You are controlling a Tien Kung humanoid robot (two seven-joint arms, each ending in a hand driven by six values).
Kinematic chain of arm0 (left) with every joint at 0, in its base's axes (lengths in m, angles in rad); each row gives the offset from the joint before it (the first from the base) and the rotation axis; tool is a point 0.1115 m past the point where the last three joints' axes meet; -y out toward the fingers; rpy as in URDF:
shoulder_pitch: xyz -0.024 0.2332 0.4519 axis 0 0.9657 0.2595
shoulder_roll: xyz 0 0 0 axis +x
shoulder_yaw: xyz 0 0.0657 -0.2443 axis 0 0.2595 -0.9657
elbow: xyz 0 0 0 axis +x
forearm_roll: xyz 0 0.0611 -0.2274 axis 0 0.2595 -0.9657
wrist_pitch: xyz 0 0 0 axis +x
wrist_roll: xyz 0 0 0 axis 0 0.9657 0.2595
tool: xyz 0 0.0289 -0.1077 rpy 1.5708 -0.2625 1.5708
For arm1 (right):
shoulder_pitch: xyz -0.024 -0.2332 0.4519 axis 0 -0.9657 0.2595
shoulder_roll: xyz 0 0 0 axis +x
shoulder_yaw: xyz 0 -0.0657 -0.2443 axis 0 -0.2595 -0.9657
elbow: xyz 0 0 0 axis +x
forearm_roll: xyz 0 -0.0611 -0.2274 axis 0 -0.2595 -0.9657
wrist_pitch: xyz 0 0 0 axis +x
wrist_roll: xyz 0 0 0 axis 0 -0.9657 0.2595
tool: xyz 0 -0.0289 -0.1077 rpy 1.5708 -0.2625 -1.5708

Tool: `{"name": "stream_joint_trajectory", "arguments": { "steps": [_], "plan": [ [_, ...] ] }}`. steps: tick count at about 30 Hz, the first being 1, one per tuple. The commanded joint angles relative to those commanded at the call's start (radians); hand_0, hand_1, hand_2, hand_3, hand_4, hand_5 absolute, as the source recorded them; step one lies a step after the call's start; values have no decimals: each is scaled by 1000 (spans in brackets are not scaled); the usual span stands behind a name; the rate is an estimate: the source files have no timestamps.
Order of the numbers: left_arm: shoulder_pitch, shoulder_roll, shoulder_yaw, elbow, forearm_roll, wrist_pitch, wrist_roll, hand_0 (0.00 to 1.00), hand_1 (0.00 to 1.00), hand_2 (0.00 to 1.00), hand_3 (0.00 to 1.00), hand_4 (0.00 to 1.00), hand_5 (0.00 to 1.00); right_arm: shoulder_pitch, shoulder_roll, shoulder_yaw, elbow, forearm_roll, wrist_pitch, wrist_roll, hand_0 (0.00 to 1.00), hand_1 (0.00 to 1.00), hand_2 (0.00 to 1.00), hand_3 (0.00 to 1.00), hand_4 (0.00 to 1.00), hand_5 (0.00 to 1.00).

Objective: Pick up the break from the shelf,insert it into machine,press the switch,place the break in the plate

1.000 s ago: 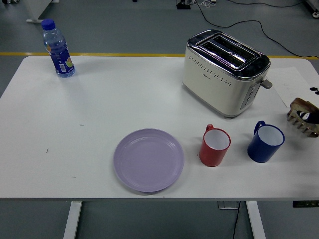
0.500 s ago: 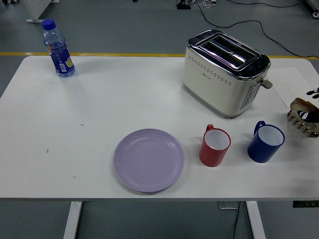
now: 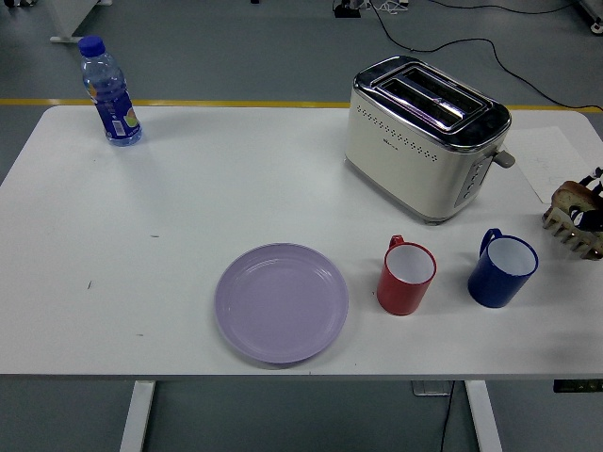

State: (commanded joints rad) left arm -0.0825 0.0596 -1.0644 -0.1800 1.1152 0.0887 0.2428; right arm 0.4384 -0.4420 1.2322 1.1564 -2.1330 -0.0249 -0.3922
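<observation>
You are looking down on a white table [image 3: 188,188] standing on a grey floor with cables trailing behind it. Take the toaster [image 3: 426,137] as your landmark: its slots are showing no bread. Right of it, at the table's edge, the rack [image 3: 575,219] is sitting, and since a second ago something black is creeping in over its top, with bread-coloured brown showing there; this is probably your right hand [image 3: 594,200] arriving for the slice, though you cannot tell how its fingers are set. The bread itself is clearly showing, and the pick is under way. In front of the toaster, the red mug [image 3: 406,275] and blue mug [image 3: 501,269] are both standing empty, and the purple plate [image 3: 281,301], front-left, is also holding nothing. A bottle [image 3: 109,91] is standing far left. Your left hand is not showing.
</observation>
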Motion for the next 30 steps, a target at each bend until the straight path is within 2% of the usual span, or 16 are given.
{"name": "stream_joint_trajectory", "arguments": {
  "steps": [1,7,8,13,14,16,19,20,30],
  "plan": [
    [0,0,1,0,-1,0,0,688,693,682,567,288,829,2,0,-3,0,-2,-4,0,395,456,504,563,538,76],
    [-1,0,0,0,-1,0,1,688,693,682,567,288,829,4,-1,-9,0,-23,-6,-1,395,456,504,563,538,76],
    [-1,0,0,0,0,0,1,688,693,683,568,288,829,4,-1,-9,-1,-25,-5,-1,354,424,491,554,522,61],
    [0,0,-3,0,3,0,2,688,693,683,568,288,829,6,-3,-13,-1,-30,-5,2,354,424,491,554,522,61],
    [0,0,-3,0,3,0,2,687,693,683,568,288,829,6,-3,-14,-1,-31,-8,4,314,404,472,544,515,58],
    [0,-1,-3,0,3,0,2,687,693,683,568,288,829,7,-3,-14,-1,-32,-13,7,314,404,472,544,515,58],
    [0,-1,-3,0,3,1,2,687,693,683,568,288,829,7,-4,-15,0,-38,-28,15,314,404,472,544,515,58],
    [0,-1,-3,0,2,1,2,688,693,683,567,288,831,8,-4,-15,0,-39,-31,17,268,376,455,533,501,41],
    [-2,0,1,0,-6,1,0,687,693,683,568,288,831,7,-19,-8,22,-43,-84,47,250,362,445,529,490,30]
  ]
}}
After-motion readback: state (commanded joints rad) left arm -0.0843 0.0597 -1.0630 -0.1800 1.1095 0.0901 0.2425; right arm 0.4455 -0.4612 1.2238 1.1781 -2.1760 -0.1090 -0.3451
